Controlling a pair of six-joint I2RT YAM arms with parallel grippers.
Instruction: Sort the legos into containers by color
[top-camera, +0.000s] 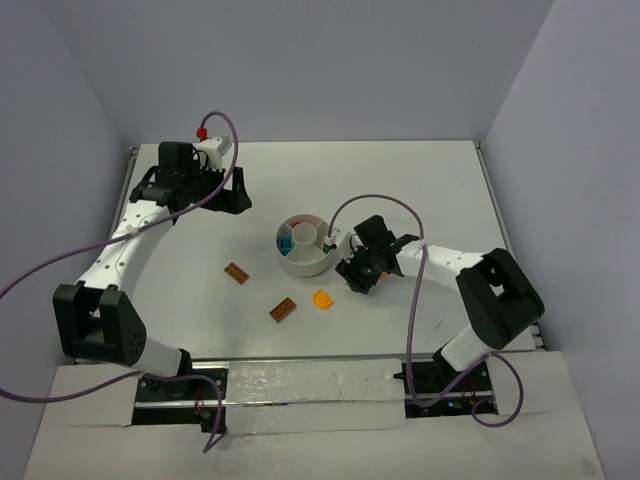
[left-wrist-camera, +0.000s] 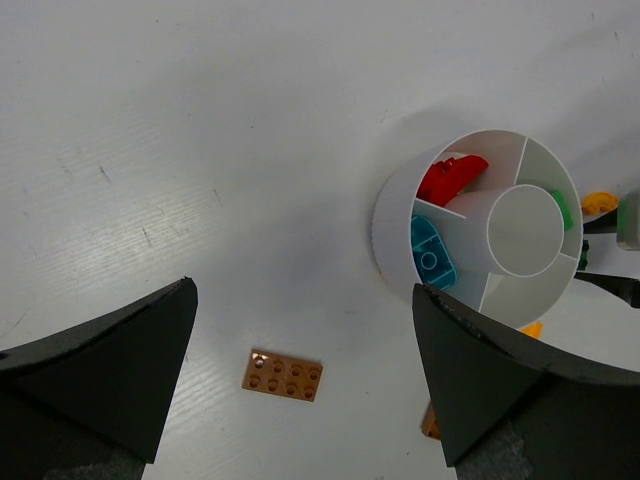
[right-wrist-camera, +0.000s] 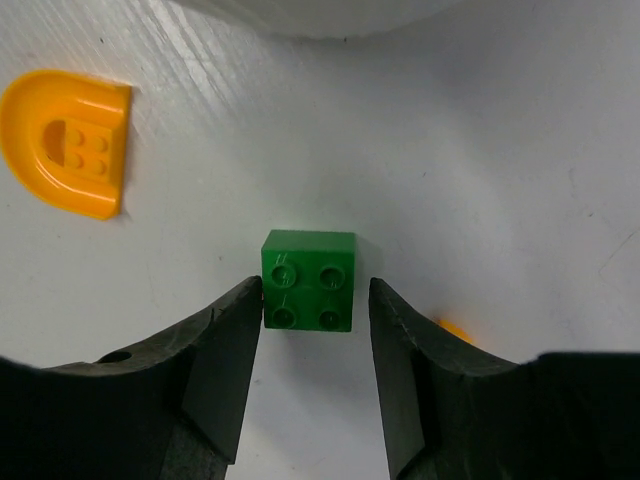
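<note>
Right tool (right-wrist-camera: 314, 300) parted astride green lego (right-wrist-camera: 308, 268), yellow-orange lego (right-wrist-camera: 65, 140) near, dish (top-camera: 300, 265) beyond, left tool (left-wrist-camera: 304, 290) spread

Place: a robotics lab, in a small test cell.
Enclosure: blank pale walls (top-camera: 300, 60) close in a white bench (top-camera: 400, 190) on three sides.
Machines: a left arm (top-camera: 118, 255) and a right arm (top-camera: 450, 262), both white, are mounted at the near edge.
Wiring: loose purple cables (top-camera: 378, 196) loop over the arms.

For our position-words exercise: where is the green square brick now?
Right wrist view: the green brick sits on the table between the fingers of the right gripper, below the white dish, a yellow-orange piece at upper left.
</note>
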